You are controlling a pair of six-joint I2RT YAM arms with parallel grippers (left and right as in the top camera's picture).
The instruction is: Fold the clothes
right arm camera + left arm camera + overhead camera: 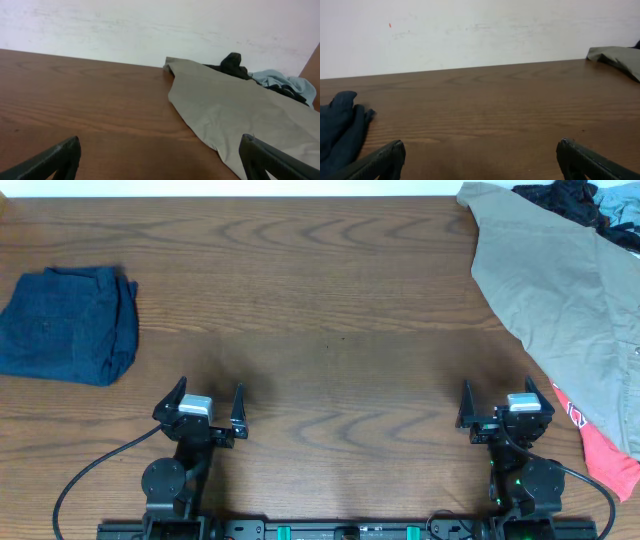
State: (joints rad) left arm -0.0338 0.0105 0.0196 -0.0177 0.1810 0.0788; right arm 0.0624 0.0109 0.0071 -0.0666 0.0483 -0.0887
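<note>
The khaki-tan trousers lie spread at the table's right side, reaching from the back edge toward the front right. They also show in the right wrist view and at the far right of the left wrist view. My left gripper is open and empty near the front edge, left of centre. My right gripper is open and empty near the front edge, just left of the trousers' lower edge.
Folded dark blue jeans lie at the left edge. A red-orange garment sticks out under the trousers at the front right. Dark and light blue clothes are piled at the back right corner.
</note>
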